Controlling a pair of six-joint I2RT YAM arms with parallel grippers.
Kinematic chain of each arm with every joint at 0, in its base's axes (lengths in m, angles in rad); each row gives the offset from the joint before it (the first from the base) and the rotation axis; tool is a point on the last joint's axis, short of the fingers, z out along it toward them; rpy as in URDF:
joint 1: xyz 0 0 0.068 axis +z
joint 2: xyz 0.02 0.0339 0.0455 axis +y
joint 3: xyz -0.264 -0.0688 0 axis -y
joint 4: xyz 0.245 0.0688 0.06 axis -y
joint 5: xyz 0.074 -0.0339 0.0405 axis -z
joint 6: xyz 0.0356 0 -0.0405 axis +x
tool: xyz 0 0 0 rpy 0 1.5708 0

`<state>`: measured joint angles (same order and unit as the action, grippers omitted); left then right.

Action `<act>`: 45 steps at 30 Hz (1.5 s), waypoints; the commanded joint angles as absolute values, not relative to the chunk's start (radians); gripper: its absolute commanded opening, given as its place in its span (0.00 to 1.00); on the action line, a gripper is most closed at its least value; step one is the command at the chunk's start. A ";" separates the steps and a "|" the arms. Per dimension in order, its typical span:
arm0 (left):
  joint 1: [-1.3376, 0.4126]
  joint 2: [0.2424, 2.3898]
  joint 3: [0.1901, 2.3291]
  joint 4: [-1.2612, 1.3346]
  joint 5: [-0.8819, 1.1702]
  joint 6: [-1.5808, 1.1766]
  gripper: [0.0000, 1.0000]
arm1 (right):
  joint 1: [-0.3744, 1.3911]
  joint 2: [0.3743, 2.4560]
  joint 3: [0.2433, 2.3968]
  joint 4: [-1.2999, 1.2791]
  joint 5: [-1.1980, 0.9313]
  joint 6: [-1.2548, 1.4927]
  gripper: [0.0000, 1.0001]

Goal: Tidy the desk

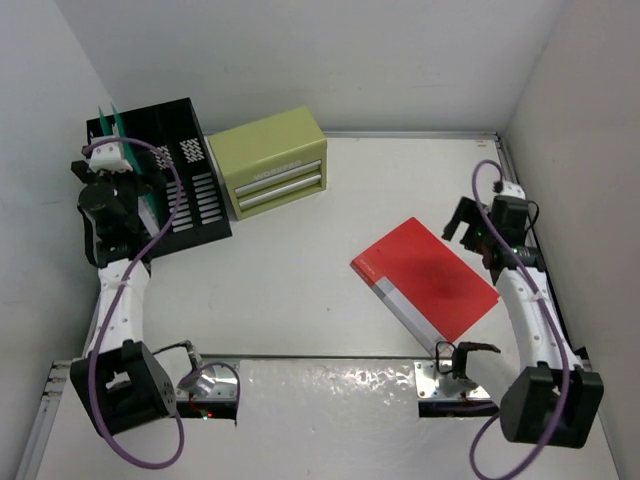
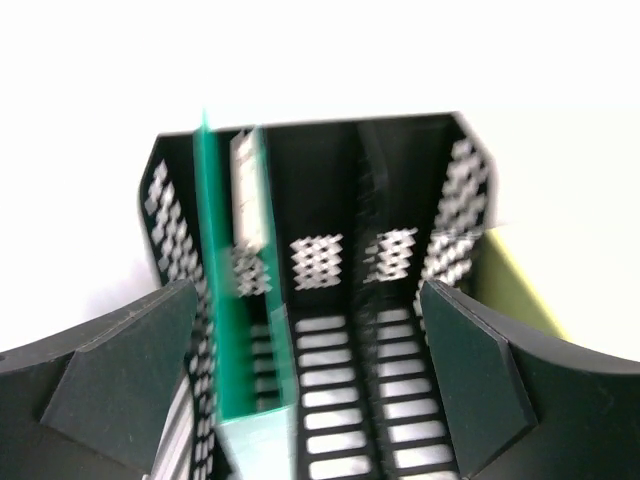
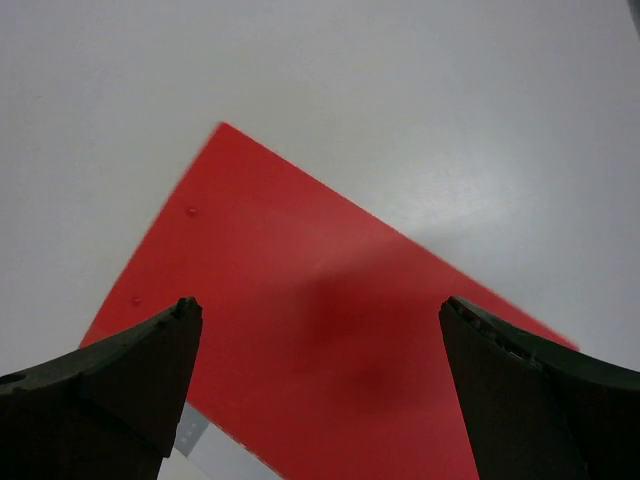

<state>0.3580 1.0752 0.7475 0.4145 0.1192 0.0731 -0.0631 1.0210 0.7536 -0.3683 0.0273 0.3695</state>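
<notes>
Desk (image 1: 300,300), viewed from above. At ten o'clock, the left gripper (image 2: 310,350) hovers open over a black file rack (image 1: 190,190) holding a green folder (image 2: 225,330). At three o'clock, a red folder (image 1: 425,278) lies flat, long axis ten to four, directly under the wide-open right gripper (image 3: 320,350), the nearer arm.

The file rack (image 1: 195,190) stands at the far left corner of the bench (image 1: 300,320), with a folder (image 2: 225,340) upright in its leftmost slot. Just right of the rack, near the back wall, sits the drawer box (image 1: 268,162). A book (image 1: 425,278) lies flat on the bench right of centre, well apart from both. The left pincer (image 2: 308,300) hangs over the rack's left side, the right pincer (image 3: 320,305) over the book.
</notes>
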 commanded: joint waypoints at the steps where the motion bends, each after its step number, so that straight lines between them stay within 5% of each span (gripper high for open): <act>1: 0.312 1.023 0.836 0.256 0.218 0.075 0.93 | -0.152 0.985 0.675 -0.385 -0.024 0.589 0.99; 8: -0.060 1.078 1.097 -0.161 0.411 0.260 0.87 | -0.153 0.948 0.707 -0.576 0.276 0.669 0.99; 16: -0.716 1.265 1.207 -0.449 0.097 0.509 0.88 | -0.156 0.862 0.524 -0.683 0.224 0.940 0.99; 22: -0.741 1.521 1.273 -0.442 0.193 0.494 0.89 | -0.160 0.887 0.403 -0.682 0.038 1.028 0.99; 28: -0.739 1.745 1.350 -0.396 0.218 0.492 0.87 | -0.167 0.888 0.400 -0.690 0.212 0.999 0.99; 45: -0.739 1.962 1.465 -0.363 0.176 0.505 0.87 | -0.259 1.040 0.321 -0.451 0.110 0.921 0.99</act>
